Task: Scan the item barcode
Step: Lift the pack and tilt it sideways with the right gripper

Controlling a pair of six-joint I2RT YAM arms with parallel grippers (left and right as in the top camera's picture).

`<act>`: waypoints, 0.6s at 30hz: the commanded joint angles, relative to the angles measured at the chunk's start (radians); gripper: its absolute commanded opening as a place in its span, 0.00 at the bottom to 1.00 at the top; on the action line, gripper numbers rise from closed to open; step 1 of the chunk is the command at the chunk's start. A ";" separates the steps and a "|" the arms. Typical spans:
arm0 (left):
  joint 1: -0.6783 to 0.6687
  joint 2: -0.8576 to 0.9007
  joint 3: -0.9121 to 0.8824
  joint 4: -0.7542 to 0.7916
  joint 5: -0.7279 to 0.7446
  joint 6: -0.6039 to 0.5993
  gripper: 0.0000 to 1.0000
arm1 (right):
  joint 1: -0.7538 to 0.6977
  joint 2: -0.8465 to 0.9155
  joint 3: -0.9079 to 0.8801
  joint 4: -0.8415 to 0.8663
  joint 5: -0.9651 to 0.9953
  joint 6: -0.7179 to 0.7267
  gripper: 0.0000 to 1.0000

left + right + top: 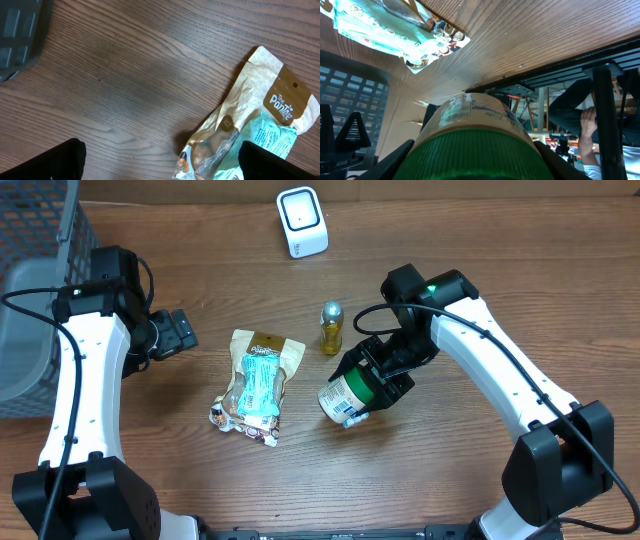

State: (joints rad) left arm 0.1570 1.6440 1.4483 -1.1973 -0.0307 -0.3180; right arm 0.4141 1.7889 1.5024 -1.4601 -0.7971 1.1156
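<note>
While the right tool (378,383) is closed around a jar (345,400) with a green lid and a white label, the scanner (302,222) stands well apart from it, at the far edge of the desk (480,250). The jar is held near the middle of the desk. Its lid end is against the tool and its base points away, mostly to the left and a little toward the front edge. So its long axis runs more across the scanner's face than away from the scanner.

That is what the coming move seems to turn on. The right arm is the nearer one and already has the jar. It would have to carry the jar toward the far side and turn the wrist so the label faces the scanner's window. I cannot make out a barcode on the label from either view, so which side must be shown is unclear.

A small bottle (331,327) with a silver cap stands upright between the jar and the scanner, just beside the right arm's wrist. It is the thing most likely to be knocked if the jar travels low. A snack bag (255,385) lies flat to the left of the jar, near it but not touching.

The left tool (180,332) stands wide and holds nothing, hovering just beyond the bag's top corner. A basket (40,240) sits at the far left edge, out of the way.
</note>
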 commanded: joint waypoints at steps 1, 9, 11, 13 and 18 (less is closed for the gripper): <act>0.000 0.000 0.005 0.001 -0.002 0.000 1.00 | 0.000 -0.031 0.025 0.000 -0.035 0.011 0.20; 0.000 0.000 0.005 0.001 -0.002 0.000 1.00 | 0.000 -0.031 0.025 0.000 -0.047 0.011 0.20; 0.000 0.000 0.005 0.001 -0.002 0.000 1.00 | 0.000 -0.031 0.025 0.000 -0.047 0.011 0.20; 0.000 0.000 0.005 0.001 -0.002 0.000 1.00 | 0.000 -0.031 0.025 -0.001 -0.048 0.011 0.20; 0.000 0.000 0.005 0.001 -0.002 0.000 1.00 | 0.000 -0.031 0.025 -0.013 -0.072 0.010 0.20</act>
State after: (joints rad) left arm 0.1570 1.6440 1.4483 -1.1969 -0.0307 -0.3180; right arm 0.4137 1.7889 1.5024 -1.4693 -0.8154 1.1221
